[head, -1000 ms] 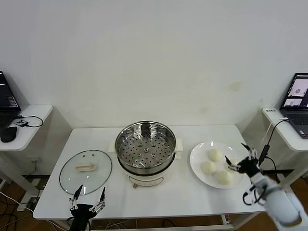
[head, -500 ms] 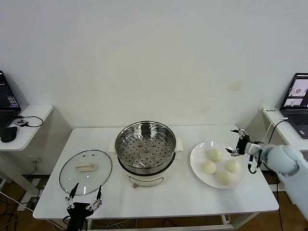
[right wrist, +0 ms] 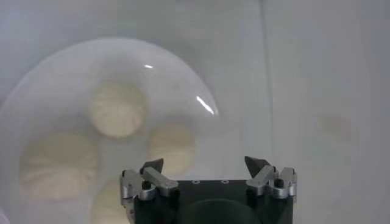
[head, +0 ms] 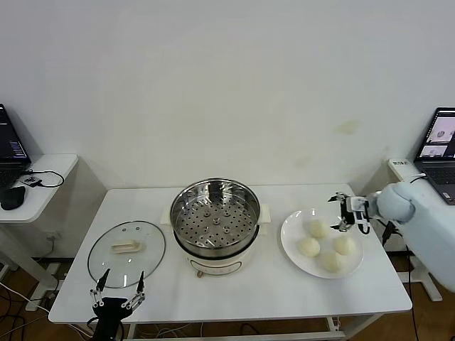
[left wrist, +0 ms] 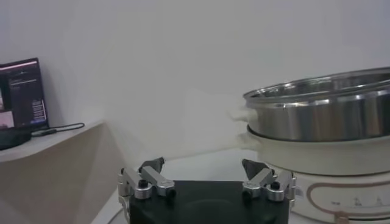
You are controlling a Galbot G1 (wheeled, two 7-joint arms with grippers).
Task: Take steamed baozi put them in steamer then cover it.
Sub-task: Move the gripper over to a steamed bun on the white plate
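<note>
Several off-white baozi [head: 317, 229] lie on a white plate [head: 290, 234] right of the steamer [head: 215, 217], a shiny steel pot with a perforated tray on a cream base. My right gripper [head: 347, 212] hovers open over the plate's far right edge with nothing between its fingers. In the right wrist view the right gripper [right wrist: 205, 164] looks down on the baozi [right wrist: 117, 112]. The glass cover [head: 126, 253] lies flat left of the steamer. My left gripper [head: 116, 290] stands open at the table's front edge, just in front of the cover. From the left gripper [left wrist: 204, 167] the steamer [left wrist: 323, 115] shows side-on.
Side tables with laptops stand at the far left [head: 8, 145] and far right [head: 441, 145]. A black cable [head: 395, 206] hangs by the table's right end. The white wall runs close behind the table.
My right arm has swung down to the plate's far right edge. The left gripper has drifted a little left.
</note>
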